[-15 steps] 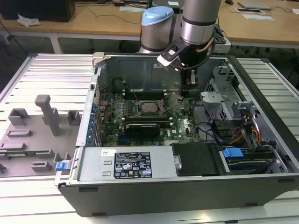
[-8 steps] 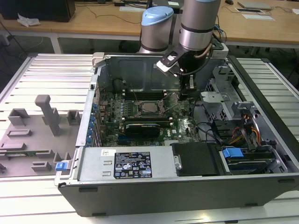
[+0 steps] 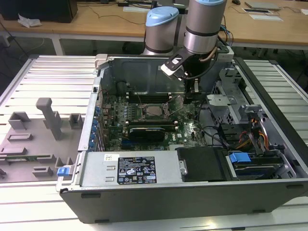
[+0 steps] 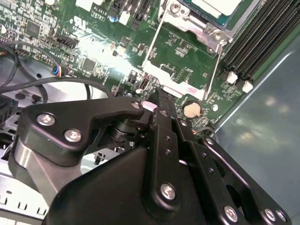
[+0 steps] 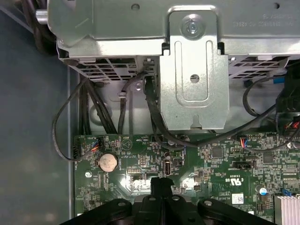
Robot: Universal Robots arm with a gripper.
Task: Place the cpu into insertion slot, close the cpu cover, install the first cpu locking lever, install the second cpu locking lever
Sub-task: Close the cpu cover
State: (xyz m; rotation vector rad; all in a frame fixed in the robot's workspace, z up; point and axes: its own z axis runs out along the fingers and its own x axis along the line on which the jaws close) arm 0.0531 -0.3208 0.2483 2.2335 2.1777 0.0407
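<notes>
fingers [image 5: 156,191]: pressed together, nothing seen between them, probably set that way for pushing
gripper [image 4: 158,96]: tips at the cover's free edge, contact unclear
cpu cover [image 4: 176,80]: just ahead of fingertips, standing open, not yet closed
cpu [image 4: 216,5]: beyond the cover, seated in insertion slot [image 4: 194,23]

Exterior view looked down on the open computer case [image 3: 192,190]; both wrist views, close behind the gripper [image 5: 161,185], shared the circuit board's [image 5: 220,168] coin battery [image 4: 191,109].
</notes>
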